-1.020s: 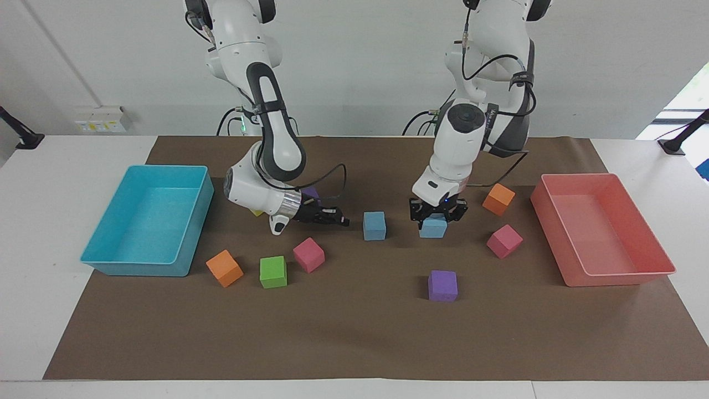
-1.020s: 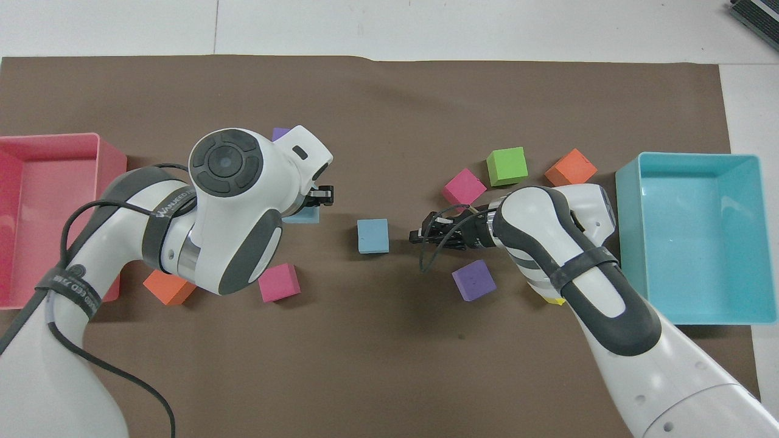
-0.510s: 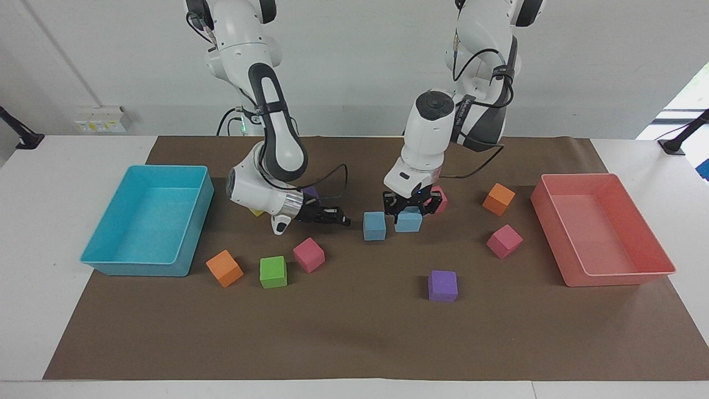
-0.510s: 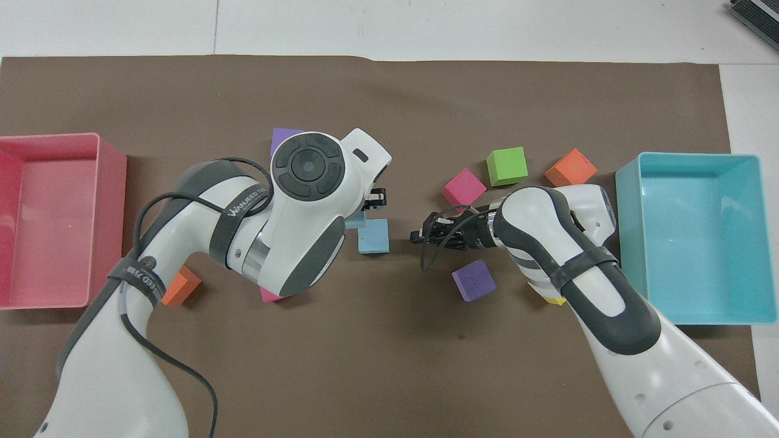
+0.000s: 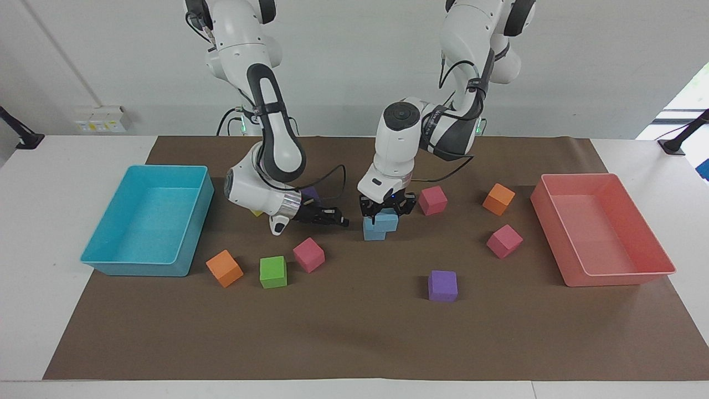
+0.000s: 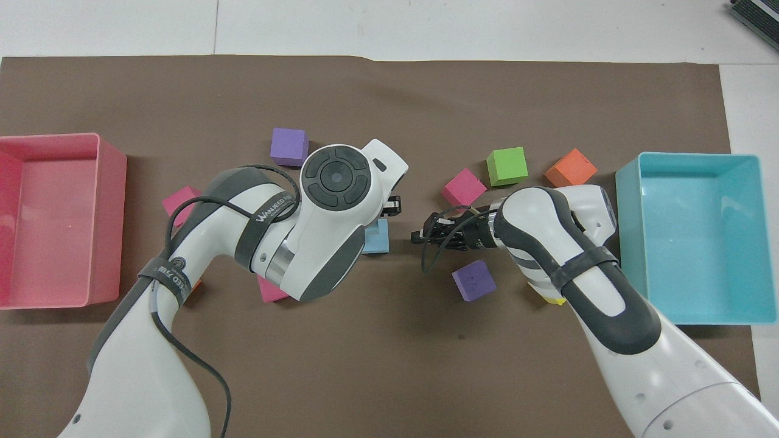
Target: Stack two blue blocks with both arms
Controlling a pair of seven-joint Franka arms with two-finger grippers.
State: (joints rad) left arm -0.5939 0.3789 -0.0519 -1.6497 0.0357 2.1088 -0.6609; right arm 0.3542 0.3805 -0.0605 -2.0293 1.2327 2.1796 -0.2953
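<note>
I've got the left gripper [image 5: 387, 211] clamped on the upper blue block [image 5: 386, 220], overhanging the lower blue block [image 5: 373, 233]; letting go off-centre could tip it, w/ right gripper [image 5: 339, 221] pinched empty beside.

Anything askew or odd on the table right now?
The upper blue block, held in the left end effector, hangs offset above the lower blue block, overhanging toward the left arm's end. Right end effector waits shut beside the lower block.

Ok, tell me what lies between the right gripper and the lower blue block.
Only bare brown paper: no cube lies between the right gripper and the lower blue block. The facing view shows it best.
</note>
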